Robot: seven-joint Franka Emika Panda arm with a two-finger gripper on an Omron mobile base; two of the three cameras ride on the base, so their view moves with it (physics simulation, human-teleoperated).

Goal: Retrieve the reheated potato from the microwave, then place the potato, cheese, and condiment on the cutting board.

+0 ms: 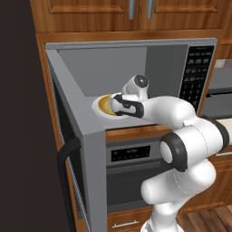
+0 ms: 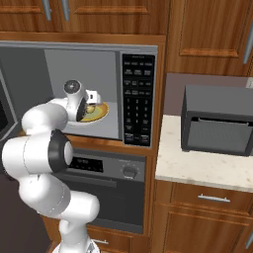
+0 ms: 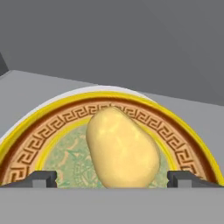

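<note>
The hand view gave the close detail: the potato (image 3: 122, 148), pale yellow and lumpy, lay on a plate (image 3: 57, 127) with a yellow rim and a brown key-pattern band, on the grey floor of the microwave (image 3: 131, 48). The two dark fingertips (image 3: 41, 178) stood at the lower left and lower right of that frame, wide apart, with the potato between them and a gap on each side; they did not appear to touch it. The gripper (image 3: 112, 179) was fully spread and had hold of nothing.

The left base view showed the microwave (image 1: 68, 77) with its door (image 1: 93, 176) swung out toward the lower left of the frame, black handle (image 1: 68, 181) at its edge, and the arm reaching into the cavity at centre, the gripper (image 1: 113, 105) over the plate (image 1: 103, 106). The potato itself was hidden there behind the hand.

The right base view added what lay to the right: the black keypad panel (image 2: 138, 99), a dark toaster oven (image 2: 217, 121) on a pale stone counter (image 2: 197, 170) at the right of the frame, and the lower oven (image 2: 108, 188) with a knob beneath the microwave (image 2: 99, 54). There the plate (image 2: 96, 113) showed at centre left beside the hand, with a small yellow patch that could be the potato (image 2: 90, 108)
</note>
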